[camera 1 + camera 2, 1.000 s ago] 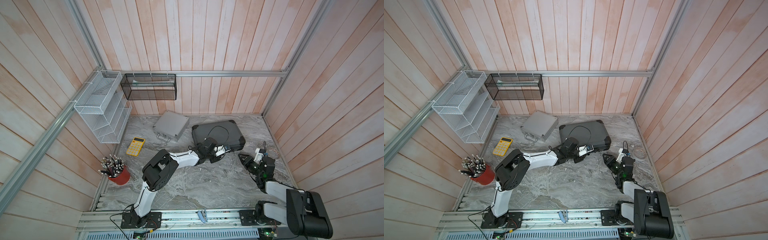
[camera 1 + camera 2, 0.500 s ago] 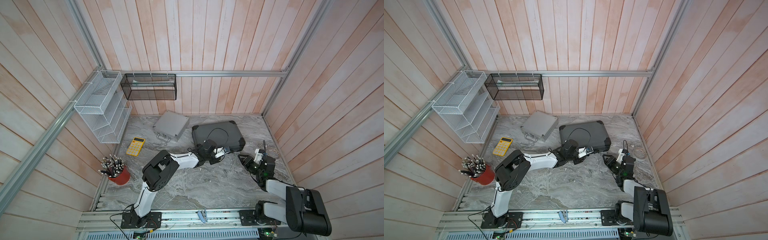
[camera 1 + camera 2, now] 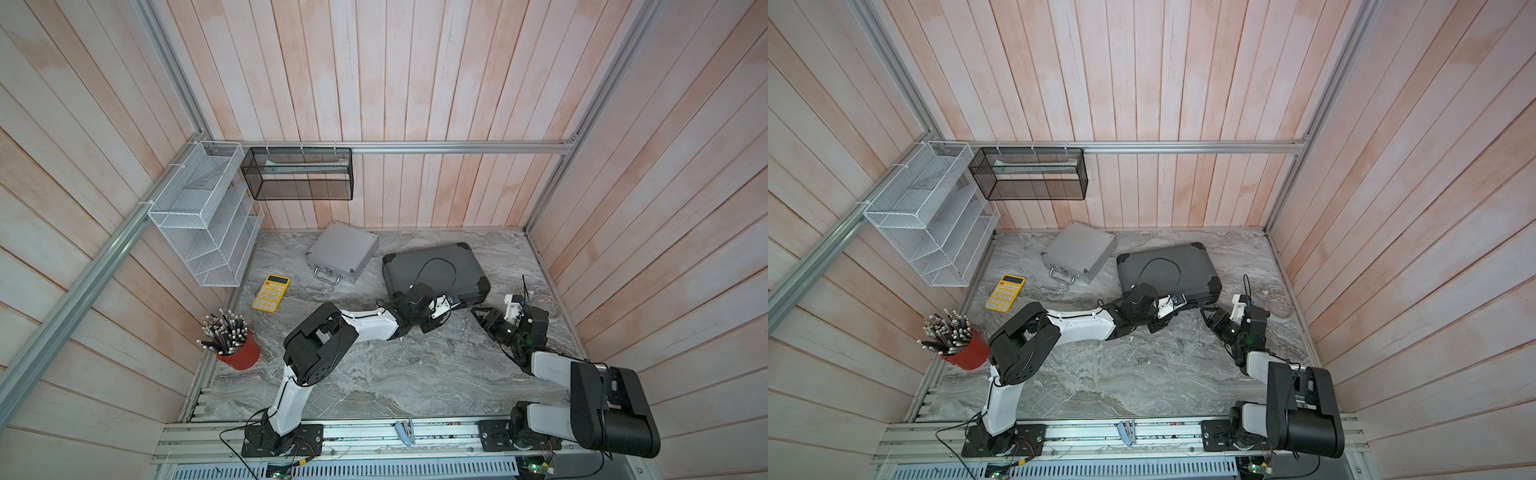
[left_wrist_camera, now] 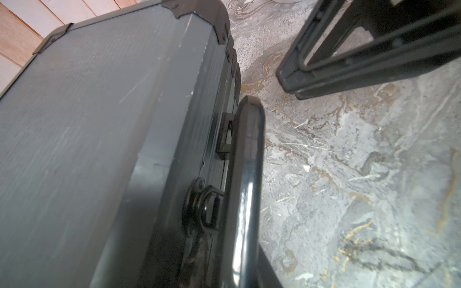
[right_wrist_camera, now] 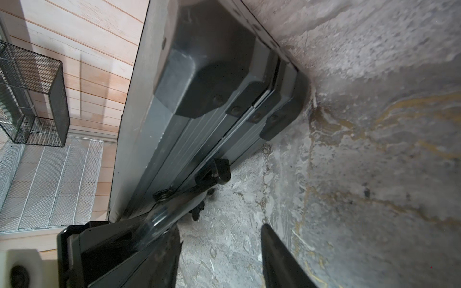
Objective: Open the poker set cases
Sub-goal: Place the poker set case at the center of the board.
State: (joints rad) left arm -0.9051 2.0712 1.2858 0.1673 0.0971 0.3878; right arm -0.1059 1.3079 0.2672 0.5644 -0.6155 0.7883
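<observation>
Right gripper (image 3: 478, 313) has edged toward the dark case (image 3: 432, 266). The case lies shut, right of centre on the table (image 3: 374, 374), long axis across. Its latch (image 5: 220, 172) faces your right arm, just ahead of spread, empty jaws. Left gripper (image 3: 449, 302) is by the handle (image 4: 249, 174); you can't tell its jaw state. Silver case (image 3: 343, 251) sits shut, further left.

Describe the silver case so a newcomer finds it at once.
On the marble table, look below the black mesh basket on the back wall. The silver case lies there, closed, between a yellow calculator and a dark case. It alone is small, square and pale metal, with a bright handle.
</observation>
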